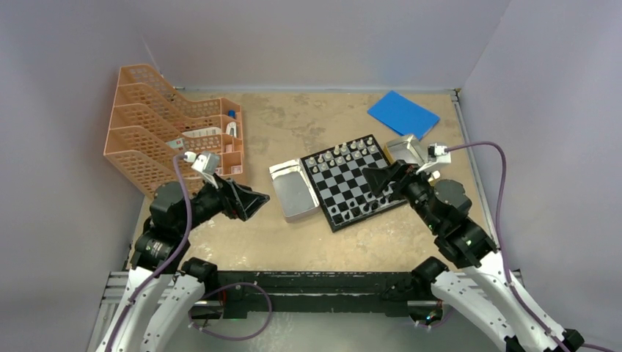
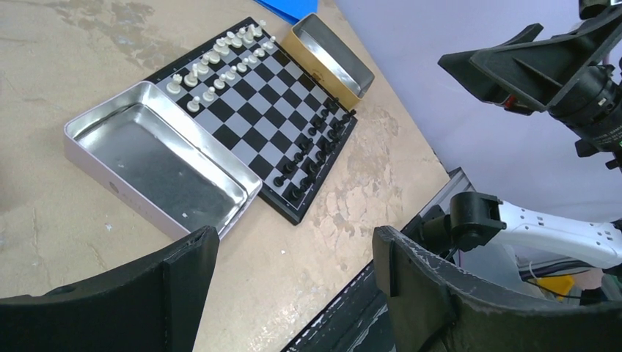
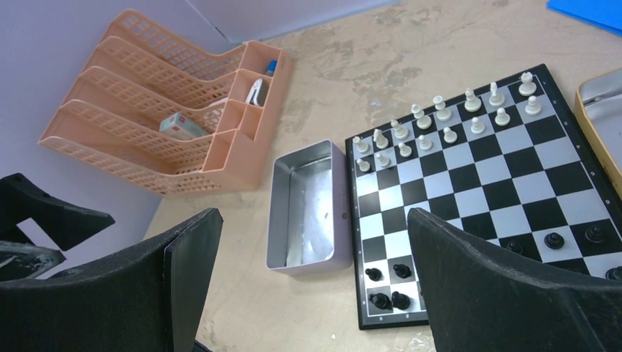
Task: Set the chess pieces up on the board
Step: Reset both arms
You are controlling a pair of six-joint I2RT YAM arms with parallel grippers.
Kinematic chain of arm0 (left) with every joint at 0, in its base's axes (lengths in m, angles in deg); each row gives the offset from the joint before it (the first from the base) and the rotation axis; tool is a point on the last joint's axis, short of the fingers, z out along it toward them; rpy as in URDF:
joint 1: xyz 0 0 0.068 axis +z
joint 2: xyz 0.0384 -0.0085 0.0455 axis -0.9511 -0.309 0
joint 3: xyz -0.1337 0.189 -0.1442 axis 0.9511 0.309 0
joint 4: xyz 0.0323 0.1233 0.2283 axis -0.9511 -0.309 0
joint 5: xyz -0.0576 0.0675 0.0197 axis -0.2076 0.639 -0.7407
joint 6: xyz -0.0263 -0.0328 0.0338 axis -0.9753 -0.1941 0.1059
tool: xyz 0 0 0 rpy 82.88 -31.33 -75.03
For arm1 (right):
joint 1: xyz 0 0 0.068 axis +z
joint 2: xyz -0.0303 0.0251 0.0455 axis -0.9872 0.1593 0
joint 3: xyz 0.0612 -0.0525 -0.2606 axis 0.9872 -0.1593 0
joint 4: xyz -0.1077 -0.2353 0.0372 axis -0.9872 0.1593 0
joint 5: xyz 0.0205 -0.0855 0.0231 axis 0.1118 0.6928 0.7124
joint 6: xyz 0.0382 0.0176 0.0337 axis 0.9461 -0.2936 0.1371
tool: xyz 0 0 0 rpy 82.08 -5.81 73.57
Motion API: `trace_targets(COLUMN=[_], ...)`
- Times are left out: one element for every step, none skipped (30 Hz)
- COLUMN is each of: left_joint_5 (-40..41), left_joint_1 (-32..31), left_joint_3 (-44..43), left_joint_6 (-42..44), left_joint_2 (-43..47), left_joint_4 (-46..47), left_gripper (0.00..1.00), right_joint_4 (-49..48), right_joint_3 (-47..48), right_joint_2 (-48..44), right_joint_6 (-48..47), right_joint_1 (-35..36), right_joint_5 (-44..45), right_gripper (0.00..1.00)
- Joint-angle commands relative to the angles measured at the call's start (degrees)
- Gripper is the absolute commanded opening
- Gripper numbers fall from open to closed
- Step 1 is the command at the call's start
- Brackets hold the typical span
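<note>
The sandy-brown table (image 1: 293,242) is carrying everything. An orange plastic rack (image 1: 161,132) is standing at its far left corner. The two arms are reaching in from the near edge, one on each side.

The board (image 1: 350,183) is lying turned at an angle, right of the table's middle. A silver tin (image 1: 293,192) is lying open just beside its left edge. A gold-sided tin (image 1: 405,149) is sitting just beside its far right corner, and a blue pad (image 1: 403,114) is lying beyond that.

The right gripper (image 1: 370,177) is hanging over the right part of the board, its fingers spread as wide as they go and gripping nothing. The left gripper (image 1: 260,199) is hovering over bare table, near the left side of the silver tin. That tin is lying between it and the board. Its fingers are spread too, and nothing is sitting between them.

The white pieces (image 3: 444,114) are standing in two rows along the board's far edge. The black pieces (image 3: 398,270) are standing along its near edge, and the squares between the two sets are showing bare
</note>
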Motion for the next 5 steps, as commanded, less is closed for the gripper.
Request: trace_targets(left_joint_5=[1.4,1.8,2.0,1.9,1.9], left_joint_1=[0.2,0.2,0.2,0.2,0.2], left_joint_3=[-2.9,-3.2,-3.4,-3.4,-3.3], left_joint_6=[-0.3,-0.2,-0.2,-0.3,-0.2], left_joint_2=[-0.3,-0.3,-0.2,0.1,0.3], left_joint_4=[1.4,1.0,0.9,0.9,1.0], left_gripper=[0.77,0.77,0.78,0.78,0.78], right_joint_4=[-0.5,-0.2,0.0,0.1,0.2], right_joint_3=[3.1,3.4,3.5,3.6,3.5], right_joint_2=[-0.9,-0.8,-0.7,-0.7,-0.7], right_joint_6=[0.3,0.2,0.1,0.1,0.2], right_joint_1=[0.1,0.1,0.1,0.1,0.1], right_joint_5=[0.1,0.8,1.0,1.2,1.3], right_gripper=[0.99,0.99,0.99,0.99,0.99])
